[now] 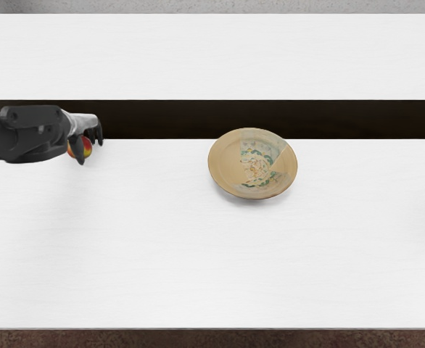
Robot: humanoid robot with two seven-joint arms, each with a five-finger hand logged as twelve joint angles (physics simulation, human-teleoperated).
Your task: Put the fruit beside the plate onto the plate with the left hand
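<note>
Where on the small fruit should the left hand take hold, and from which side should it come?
Across the round middle of the fruit, on opposite sides, coming from above and from the left, where the left hand is. It looks small and round, and the plate lies to its right.

White table bearing tan plate

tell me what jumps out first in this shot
The patterned plate sits alone in the middle of the white table, with nothing on it. At the far left edge, the left hand curls around a small red-and-yellow fruit, well apart from the plate.
</note>
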